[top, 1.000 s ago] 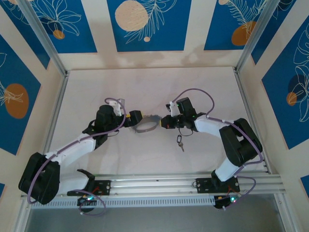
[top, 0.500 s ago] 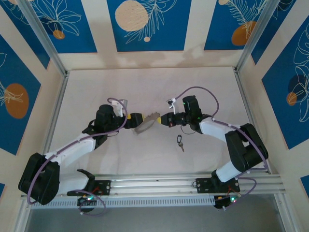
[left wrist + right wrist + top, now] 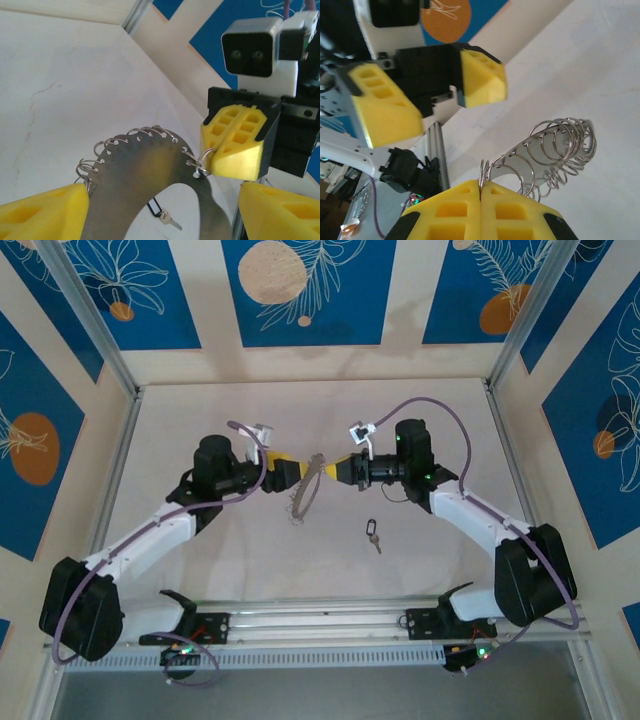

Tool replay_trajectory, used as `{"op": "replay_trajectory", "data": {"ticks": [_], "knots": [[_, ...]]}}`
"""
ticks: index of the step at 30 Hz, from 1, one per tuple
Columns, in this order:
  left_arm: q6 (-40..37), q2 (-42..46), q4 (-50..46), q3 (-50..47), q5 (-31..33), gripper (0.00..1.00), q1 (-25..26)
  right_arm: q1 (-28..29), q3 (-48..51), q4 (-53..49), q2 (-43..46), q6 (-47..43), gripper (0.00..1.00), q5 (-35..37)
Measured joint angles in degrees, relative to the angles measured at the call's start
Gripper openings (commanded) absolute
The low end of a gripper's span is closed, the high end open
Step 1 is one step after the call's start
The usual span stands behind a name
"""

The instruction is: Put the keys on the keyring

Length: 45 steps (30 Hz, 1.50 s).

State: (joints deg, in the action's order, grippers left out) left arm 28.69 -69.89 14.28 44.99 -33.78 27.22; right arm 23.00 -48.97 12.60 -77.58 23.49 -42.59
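Both arms meet above the middle of the pale table (image 3: 300, 410). The right gripper (image 3: 333, 470) has its yellow block fingers (image 3: 455, 210) pressed together, pinching one wire loop at the end of the keyring (image 3: 303, 496), a silvery-grey curved metal strip with a row of edge holes threaded with small wire rings. The strip hangs tilted in the air from that pinch, off the table. The left gripper (image 3: 292, 473) faces it from the other side, its yellow fingers (image 3: 45, 212) standing apart with the strip between them. One finger is just beside the wire loops; contact cannot be told. The key (image 3: 374, 535), a tiny dark oblong tag with a short metal tip, lies flat on the table below the right gripper, apart from the keyring.
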Motion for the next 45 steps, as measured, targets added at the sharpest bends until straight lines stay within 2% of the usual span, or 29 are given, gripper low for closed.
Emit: {"op": "replay_trajectory", "data": {"ticks": [5, 14, 25, 33, 38, 45], "knots": [[0.4, -1.9, 2.4, 0.8, -3.9, 0.60, 0.0, 0.0, -1.5, -0.1, 0.1, 0.1, 0.00, -3.6], [4.0, -4.5, 9.2, 0.9, -9.0, 0.60, 0.1, 0.3, -1.7, -0.2, 0.1, 0.1, 0.00, -5.7], [5.5, -6.0, 12.4, 0.9, -11.4, 0.55, 1.4, 0.7, -1.7, -0.1, -0.2, 0.1, 0.00, -5.7], [6.7, -8.0, 14.5, 0.9, -12.5, 0.47, 2.2, 1.4, -1.7, 0.2, -1.6, 0.1, 0.00, -5.7], [7.0, -9.3, 15.4, 0.9, -12.7, 0.39, 2.5, 1.4, -1.7, 0.3, -2.1, 0.2, 0.00, -5.7], [7.4, -9.8, 16.7, 0.9, -12.7, 0.18, 2.6, 1.4, -1.7, 0.4, -3.0, 0.5, 0.00, -5.7]]}}
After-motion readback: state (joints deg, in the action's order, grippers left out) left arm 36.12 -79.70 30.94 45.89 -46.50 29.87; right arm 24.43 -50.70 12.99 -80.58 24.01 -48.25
